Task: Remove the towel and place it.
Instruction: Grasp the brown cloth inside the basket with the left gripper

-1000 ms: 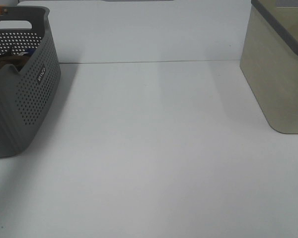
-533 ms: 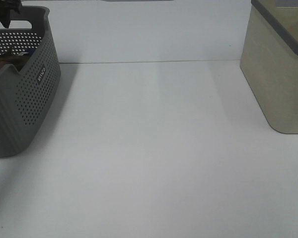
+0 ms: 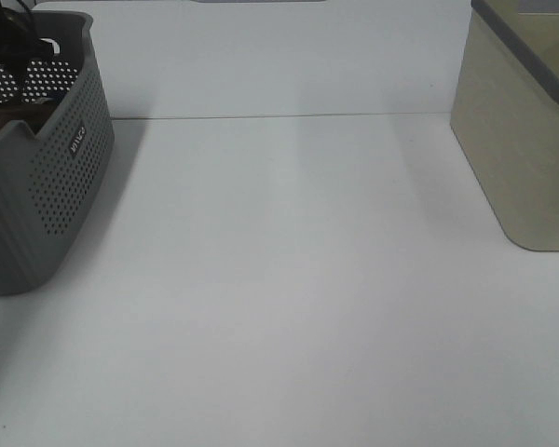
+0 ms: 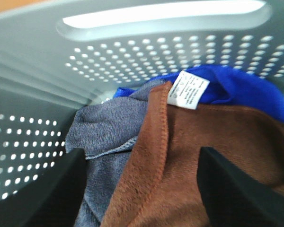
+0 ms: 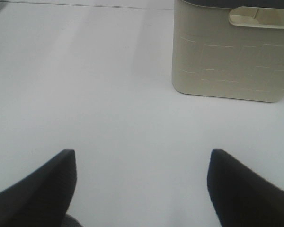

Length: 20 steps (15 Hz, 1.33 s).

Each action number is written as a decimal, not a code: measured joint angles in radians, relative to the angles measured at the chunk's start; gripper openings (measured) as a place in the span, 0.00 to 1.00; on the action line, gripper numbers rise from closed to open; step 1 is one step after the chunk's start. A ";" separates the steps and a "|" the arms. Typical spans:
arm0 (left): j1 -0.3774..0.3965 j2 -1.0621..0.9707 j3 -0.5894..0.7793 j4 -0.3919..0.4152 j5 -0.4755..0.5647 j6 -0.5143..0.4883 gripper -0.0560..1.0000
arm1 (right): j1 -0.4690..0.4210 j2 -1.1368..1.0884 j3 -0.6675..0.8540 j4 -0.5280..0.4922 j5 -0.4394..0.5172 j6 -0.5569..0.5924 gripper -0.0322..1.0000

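The basket [image 3: 47,186] stands at the left edge of the surface [image 3: 289,298] and the bin [image 3: 522,140] at the right edge, well apart. My left pincer [image 4: 141,158] is inside the basket, above the towel [image 4: 189,142]. The towel overlaps a second cloth [image 4: 104,132] beside it, and a third cloth [image 4: 255,87] lies behind, toward the basket's wall. My right pincer [image 5: 142,158] hangs over the surface, with the bin ahead.

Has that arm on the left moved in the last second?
Yes. The left gripper has dropped from above the grey basket rim down inside it.
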 joint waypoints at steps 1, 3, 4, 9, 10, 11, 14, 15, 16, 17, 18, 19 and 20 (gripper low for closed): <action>0.010 0.016 0.000 -0.013 -0.018 0.000 0.66 | 0.000 0.000 0.000 0.000 0.000 0.000 0.74; 0.020 0.035 0.000 -0.021 -0.055 -0.001 0.66 | 0.000 0.000 0.000 0.000 0.000 0.000 0.74; 0.027 0.041 0.000 -0.023 -0.084 -0.001 0.66 | 0.000 0.000 0.000 0.000 0.000 0.000 0.74; 0.040 0.080 0.000 -0.071 -0.151 0.000 0.62 | 0.000 0.000 0.000 0.000 0.000 0.000 0.74; 0.040 0.089 0.000 -0.077 -0.157 0.003 0.62 | 0.000 0.000 0.000 0.000 0.000 0.000 0.74; 0.040 0.097 0.000 -0.077 -0.158 0.008 0.62 | 0.000 0.000 0.000 0.000 0.000 0.000 0.74; 0.040 0.106 0.000 -0.078 -0.161 0.015 0.51 | 0.000 0.000 0.000 0.000 0.000 0.000 0.74; 0.040 0.106 0.000 -0.073 -0.161 0.016 0.45 | 0.000 0.000 0.000 0.000 0.000 0.000 0.74; 0.040 0.106 0.000 -0.072 -0.161 0.023 0.38 | 0.000 0.000 0.000 0.000 0.000 0.000 0.74; 0.040 0.106 0.000 -0.072 -0.160 0.031 0.33 | 0.000 0.000 0.000 0.000 0.000 0.000 0.74; 0.040 0.106 0.000 -0.072 -0.154 0.051 0.25 | 0.000 0.000 0.000 0.000 0.000 0.000 0.74; 0.040 0.106 0.000 -0.072 -0.152 0.070 0.18 | 0.000 0.000 0.000 0.000 0.000 0.000 0.74; 0.040 0.106 0.000 -0.072 -0.150 0.086 0.10 | 0.000 0.000 0.000 0.000 0.000 0.000 0.74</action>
